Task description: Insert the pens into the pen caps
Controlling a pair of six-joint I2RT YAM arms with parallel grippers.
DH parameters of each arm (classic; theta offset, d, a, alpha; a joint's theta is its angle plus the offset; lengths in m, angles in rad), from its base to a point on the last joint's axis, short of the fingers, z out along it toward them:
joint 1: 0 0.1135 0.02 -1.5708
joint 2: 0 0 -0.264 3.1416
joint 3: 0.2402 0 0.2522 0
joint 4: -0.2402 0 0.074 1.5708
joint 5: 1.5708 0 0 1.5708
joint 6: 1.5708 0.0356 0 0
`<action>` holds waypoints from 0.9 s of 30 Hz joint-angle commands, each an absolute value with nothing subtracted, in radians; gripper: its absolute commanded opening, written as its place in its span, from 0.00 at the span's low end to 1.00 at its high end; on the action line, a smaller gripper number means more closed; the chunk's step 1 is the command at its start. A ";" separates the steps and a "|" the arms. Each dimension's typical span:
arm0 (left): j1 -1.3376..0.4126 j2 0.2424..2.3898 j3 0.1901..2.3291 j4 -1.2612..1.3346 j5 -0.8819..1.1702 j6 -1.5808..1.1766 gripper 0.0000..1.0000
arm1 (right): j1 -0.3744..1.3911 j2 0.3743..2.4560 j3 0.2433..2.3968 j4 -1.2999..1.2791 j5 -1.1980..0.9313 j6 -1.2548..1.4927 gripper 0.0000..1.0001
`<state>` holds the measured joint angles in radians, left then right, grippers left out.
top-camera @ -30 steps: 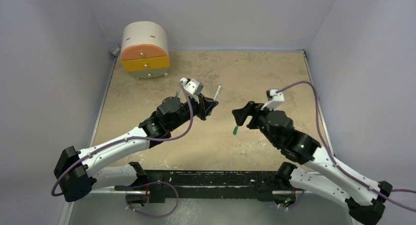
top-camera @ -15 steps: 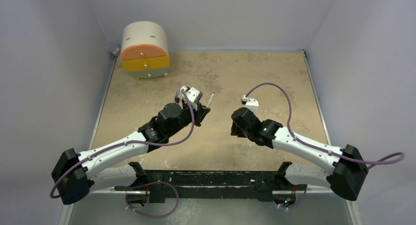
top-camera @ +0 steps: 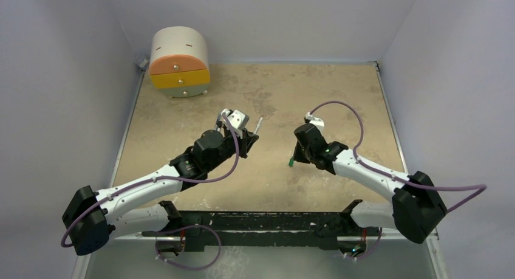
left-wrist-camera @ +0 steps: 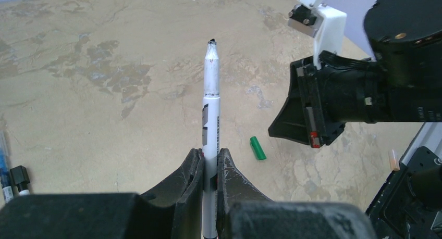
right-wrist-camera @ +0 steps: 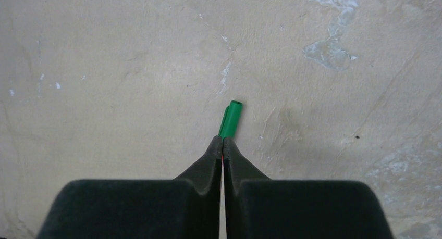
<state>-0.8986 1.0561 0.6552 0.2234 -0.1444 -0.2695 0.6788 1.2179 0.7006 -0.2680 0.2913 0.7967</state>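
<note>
Green cap (right-wrist-camera: 230, 120): you have it lying flat on the table (top-camera: 303, 90), just past the right claw (right-wrist-camera: 223, 145), fingers pressed together on nothing | pen (left-wrist-camera: 210, 119): bare tip up, pinched low by your left claw (left-wrist-camera: 210, 153) | drawer box (top-camera: 180, 61): far left corner, drawers closed, contents hidden

A small round box of drawers (top-camera: 180, 61) sits at the far left corner of the sandy brown counter (top-camera: 316, 90). Its top drawer is orange, the next yellow, the bottom pale. Pale walls (top-camera: 61, 78) stand around
</note>
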 commanded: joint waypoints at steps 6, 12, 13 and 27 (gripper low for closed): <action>-0.899 1.044 0.652 0.276 -0.138 -0.267 0.00 | 0.653 1.327 0.686 -0.165 0.307 0.771 0.00; -0.899 1.048 0.652 0.276 -0.125 -0.277 0.00 | 0.651 1.385 0.675 -0.115 0.285 0.771 0.03; -0.899 1.047 0.651 0.275 -0.125 -0.278 0.00 | 0.651 1.393 0.675 -0.109 0.285 0.770 0.02; -0.899 1.031 0.637 0.267 -0.135 -0.276 0.00 | 0.654 1.447 0.702 -0.056 0.276 0.720 0.18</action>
